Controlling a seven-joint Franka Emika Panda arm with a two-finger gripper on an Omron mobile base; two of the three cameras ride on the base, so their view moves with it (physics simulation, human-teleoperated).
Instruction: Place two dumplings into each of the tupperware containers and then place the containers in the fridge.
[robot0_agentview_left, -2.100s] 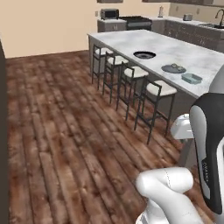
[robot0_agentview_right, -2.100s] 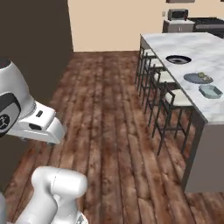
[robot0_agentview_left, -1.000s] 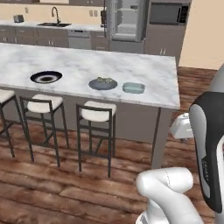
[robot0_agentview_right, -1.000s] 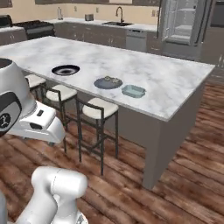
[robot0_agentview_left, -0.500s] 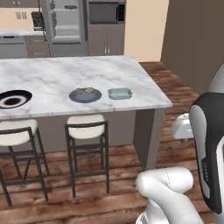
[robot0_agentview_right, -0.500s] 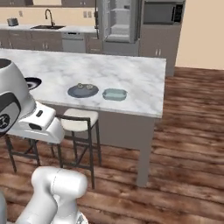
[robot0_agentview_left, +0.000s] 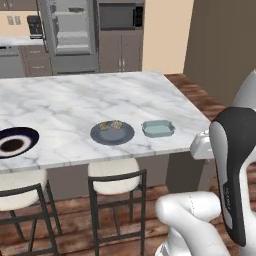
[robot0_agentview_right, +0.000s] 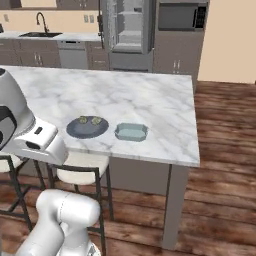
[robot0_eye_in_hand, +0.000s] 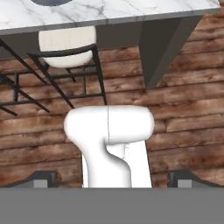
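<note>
So the marble island (robot0_agentview_left: 75, 107) is glossy white with grey veins. On it sits a flat grey-blue round plate (robot0_agentview_left: 112, 133) holding two wrinkly tan dumplings (robot0_agentview_left: 110, 125), with the pale teal see-through container (robot0_agentview_left: 158, 128) just beside it. The steel fridge (robot0_agentview_left: 72, 35) stands behind the island. The gripper (robot0_eye_in_hand: 109, 177) looks spread wide apart, holding nothing.

Marble island (robot0_agentview_left: 150, 95): plates (robot0_agentview_left: 112, 133), teal container (robot0_agentview_left: 158, 128)

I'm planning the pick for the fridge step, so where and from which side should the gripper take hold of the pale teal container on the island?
Probably by one long wall of the teal container, coming straight down from above. It sits flat, open side up, apart from the grey plate holding two dumplings, so its thin raised rim is free; one finger could go inside, one outside.
</note>
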